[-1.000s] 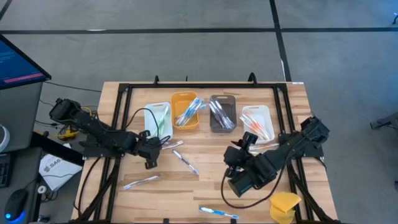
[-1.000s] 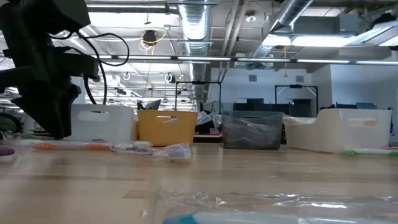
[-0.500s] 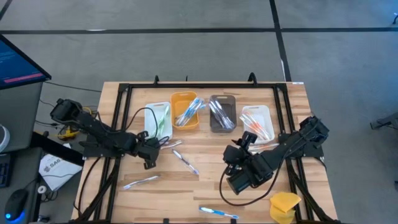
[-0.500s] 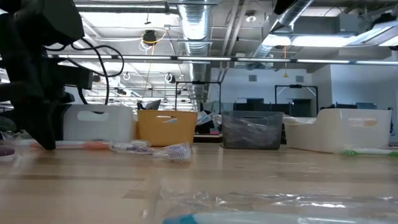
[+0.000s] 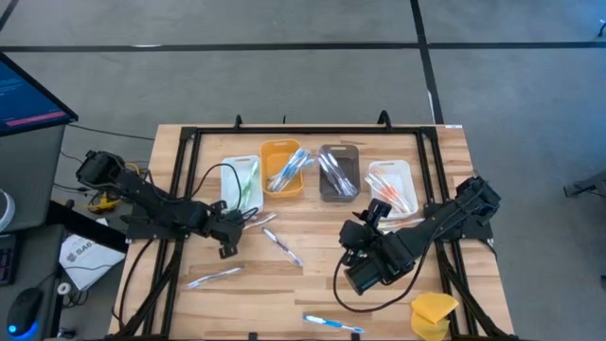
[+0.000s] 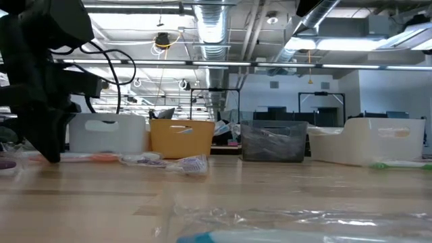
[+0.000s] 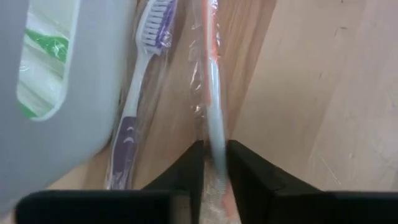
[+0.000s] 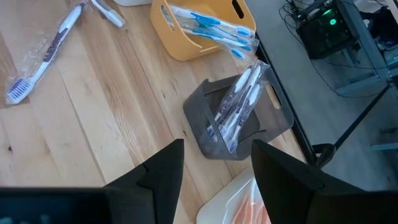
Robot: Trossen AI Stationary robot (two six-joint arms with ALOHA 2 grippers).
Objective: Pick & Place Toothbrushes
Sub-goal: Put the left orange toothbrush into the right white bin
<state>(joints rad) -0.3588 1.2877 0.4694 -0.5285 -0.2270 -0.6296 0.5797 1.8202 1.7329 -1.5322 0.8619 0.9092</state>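
high view: left gripper [image 5: 248,216] sits just below the white bin [image 5: 239,182] on the desk [image 5: 312,279], over the loose toothbrushes [image 5: 269,224]. Right gripper [image 5: 377,214] hangs near the far-right white bin [image 5: 392,187], nothing in it.
low view: dark left arm [image 6: 40,88] comes down to the desk by an orange-handled toothbrush [image 6: 81,158]; yellow bin [image 6: 181,137] and grey bin [image 6: 273,140] behind.
left wrist view: jaws squeezed onto the wrapped orange toothbrush [image 7: 211,118]; purple toothbrush [image 7: 134,106] lies just beside it.
right wrist view: jaws spread apart, empty, facing the grey bin of wrapped brushes [image 8: 239,106].
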